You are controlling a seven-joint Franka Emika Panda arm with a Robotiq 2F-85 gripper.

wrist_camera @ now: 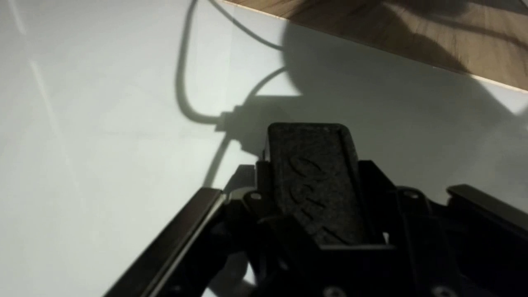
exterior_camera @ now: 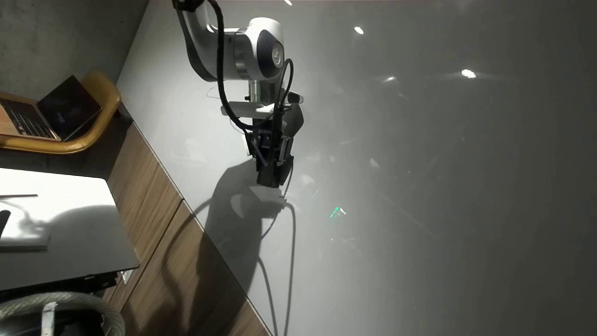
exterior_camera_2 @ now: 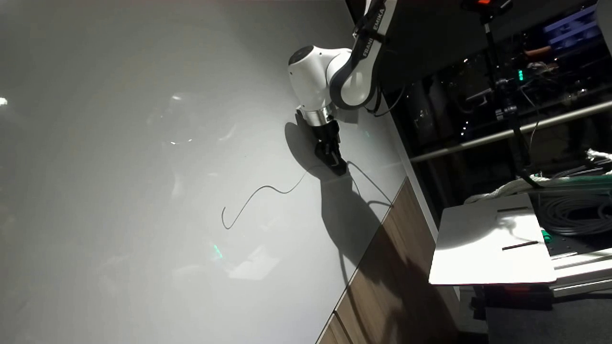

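A dark, felt-textured block like a board eraser (wrist_camera: 309,142) is clamped between the fingers of my gripper (wrist_camera: 311,177), sticking out past the fingertips. The same gripper (exterior_camera: 273,156) appears in an exterior view with the block (exterior_camera: 268,176) at its lower end. It works close to a glossy light-grey board (exterior_camera: 396,261); whether the block touches it I cannot tell. In an exterior view, a thin wavy dark line (exterior_camera_2: 267,187) runs over the board and up to the shadow beside the gripper (exterior_camera_2: 329,152).
Wood panelling (exterior_camera: 154,186) borders the board, and the arm's shadow falls across both. A black cable (exterior_camera: 220,60) loops along the arm. In exterior views stand a yellow chair (exterior_camera: 100,93) with a laptop (exterior_camera: 70,109), a white tabletop (exterior_camera_2: 497,253) and coiled cables (exterior_camera_2: 573,215).
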